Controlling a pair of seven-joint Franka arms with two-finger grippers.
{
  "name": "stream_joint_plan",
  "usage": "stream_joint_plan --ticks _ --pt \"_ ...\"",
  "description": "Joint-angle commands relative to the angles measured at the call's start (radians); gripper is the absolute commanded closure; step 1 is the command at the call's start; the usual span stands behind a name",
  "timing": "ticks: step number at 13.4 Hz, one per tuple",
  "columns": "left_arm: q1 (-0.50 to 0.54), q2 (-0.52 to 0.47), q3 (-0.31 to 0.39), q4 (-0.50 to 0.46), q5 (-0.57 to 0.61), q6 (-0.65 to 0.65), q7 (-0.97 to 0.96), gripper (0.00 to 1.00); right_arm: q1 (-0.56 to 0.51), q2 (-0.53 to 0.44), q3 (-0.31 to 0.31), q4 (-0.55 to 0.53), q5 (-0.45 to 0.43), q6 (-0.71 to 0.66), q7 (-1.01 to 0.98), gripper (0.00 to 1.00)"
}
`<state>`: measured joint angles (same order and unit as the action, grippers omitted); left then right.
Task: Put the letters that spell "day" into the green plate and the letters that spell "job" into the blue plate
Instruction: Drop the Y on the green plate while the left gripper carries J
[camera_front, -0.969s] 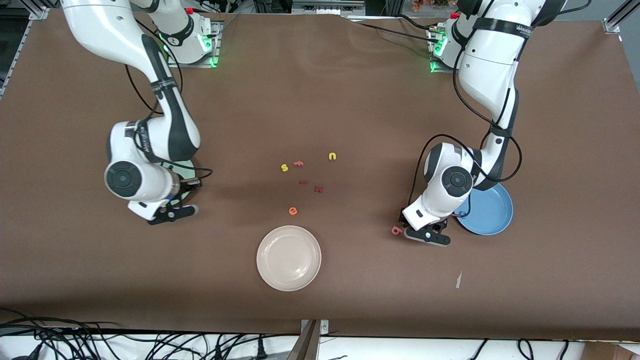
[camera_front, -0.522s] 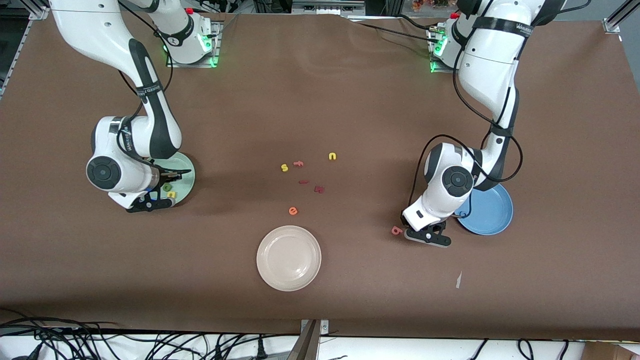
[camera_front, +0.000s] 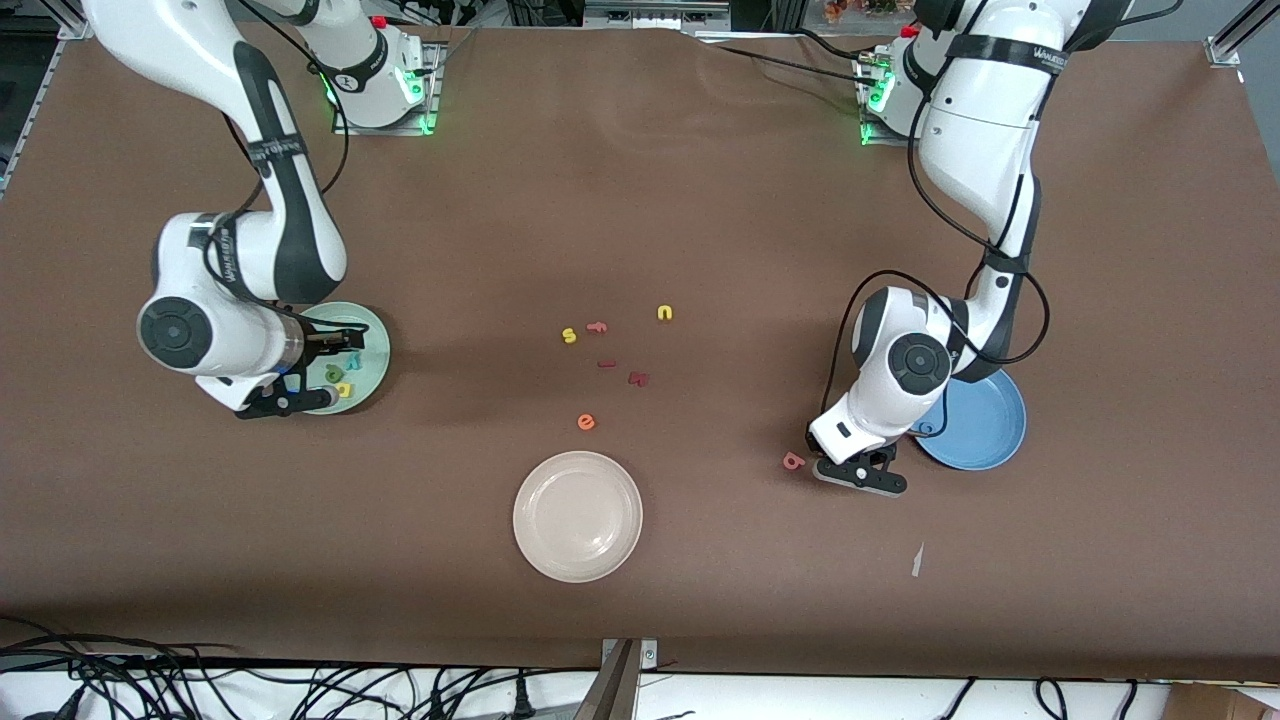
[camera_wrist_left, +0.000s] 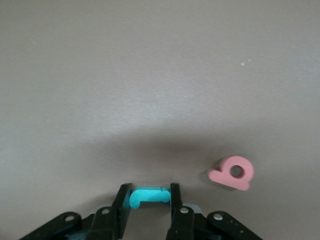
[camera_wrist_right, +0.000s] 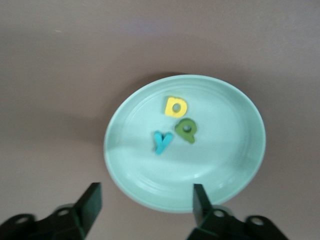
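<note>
**Desk:** Left wrist view, please. What did the left gripper (camera_wrist_left: 150, 196) have?

**Photographer:** It was clamped on the teal j (camera_wrist_left: 149, 195), one finger on each end, low over the brown table (camera_front: 700, 180). The pink b (camera_wrist_left: 232, 173) lay loose on the table just beside it, at about nine o'clock from the gripper in the front view. The blue plate (camera_front: 985, 440) sat at about two o'clock from it. I could not make out the o.

**Desk:** How would those letters handle?

**Photographer:** My guess: foam, nearly weightless, soft enough to squash and small enough to flick away. Pinching across the flat edges looked safest, as with the j. For the b, a grip across the stem and bowl seemed wise, not over the hole.

**Desk:** And the right gripper (camera_wrist_right: 145, 197)?

**Photographer:** Its fingers stood wide apart, holding nothing, over the rim of the green plate (camera_wrist_right: 250, 150). That plate was at about nine o'clock from the stray letters mid-table. The d (camera_wrist_right: 186, 131), a (camera_wrist_right: 175, 106) and y (camera_wrist_right: 162, 141) lay inside it, close together. "Day" looked done; "job" did not.
</note>
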<state>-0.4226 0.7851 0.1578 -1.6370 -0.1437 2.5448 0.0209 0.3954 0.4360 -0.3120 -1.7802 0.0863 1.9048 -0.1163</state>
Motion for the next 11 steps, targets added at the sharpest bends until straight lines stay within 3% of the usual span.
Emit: stream_joint_plan --ticks 1,5,8,9,11 --pt "-0.01 -0.015 0.037 0.016 -0.017 -0.012 0.071 0.84 0.01 0.0 0.001 0.097 0.02 -0.114 -0.003 0.0" --pt "0.014 -0.09 0.051 0.008 -0.016 -0.127 0.099 0.84 0.017 -0.01 0.011 0.214 0.021 -0.294 0.001 0.0" --pt "0.062 -0.127 0.052 -0.009 -0.014 -0.213 0.108 0.82 0.026 -0.022 0.013 0.251 0.016 -0.329 -0.003 0.0" --pt "0.076 -0.135 0.057 -0.017 -0.014 -0.218 0.149 0.81 0.023 -0.049 0.027 0.254 0.013 -0.319 -0.006 0.0" --pt "0.106 -0.148 0.077 -0.043 -0.014 -0.218 0.252 0.81 -0.031 -0.126 0.124 0.234 -0.022 -0.28 -0.011 0.0"
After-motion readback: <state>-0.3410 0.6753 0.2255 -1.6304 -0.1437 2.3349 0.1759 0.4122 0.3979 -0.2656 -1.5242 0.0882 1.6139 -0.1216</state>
